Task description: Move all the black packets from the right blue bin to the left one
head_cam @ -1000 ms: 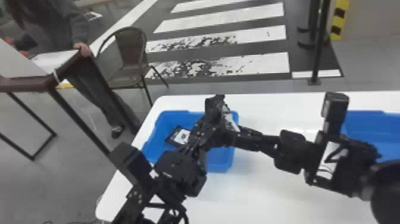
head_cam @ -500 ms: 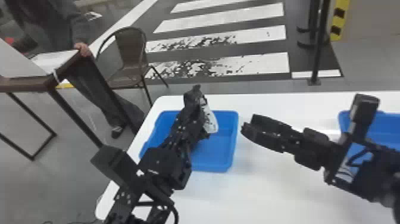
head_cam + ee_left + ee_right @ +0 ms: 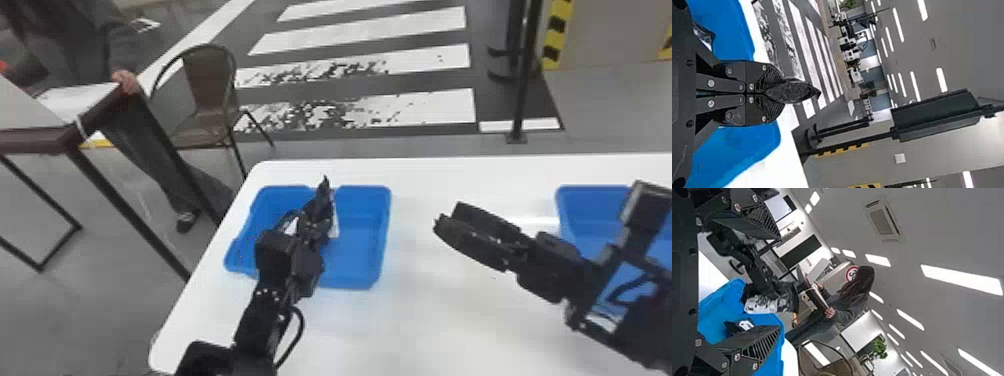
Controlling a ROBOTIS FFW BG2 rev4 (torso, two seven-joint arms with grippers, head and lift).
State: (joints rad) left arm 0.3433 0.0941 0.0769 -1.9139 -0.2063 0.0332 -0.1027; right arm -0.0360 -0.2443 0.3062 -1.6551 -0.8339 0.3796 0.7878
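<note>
- The left pincer (image 3: 321,207) grips a black packet (image 3: 768,303) over the left blue bin (image 3: 362,255).
- The right wrist view reveals another packet (image 3: 744,325) beneath, which the left arm (image 3: 277,270) mostly hides in the head view.
- Beyond the open right pincer (image 3: 446,216), the right blue bin (image 3: 580,205) is cut off.

- Right blue bin (image 3: 590,207): cut off by the head view's right edge, partly behind the right arm (image 3: 542,272)
- Left blue bin (image 3: 362,235): partly behind the left arm (image 3: 287,260)
- Held packet (image 3: 334,226): largely hidden by the left claw (image 3: 321,204)
- Lying packet (image 3: 745,324): print too blurred to read
- Tabletop (image 3: 450,325): cut off right and bottom
</note>
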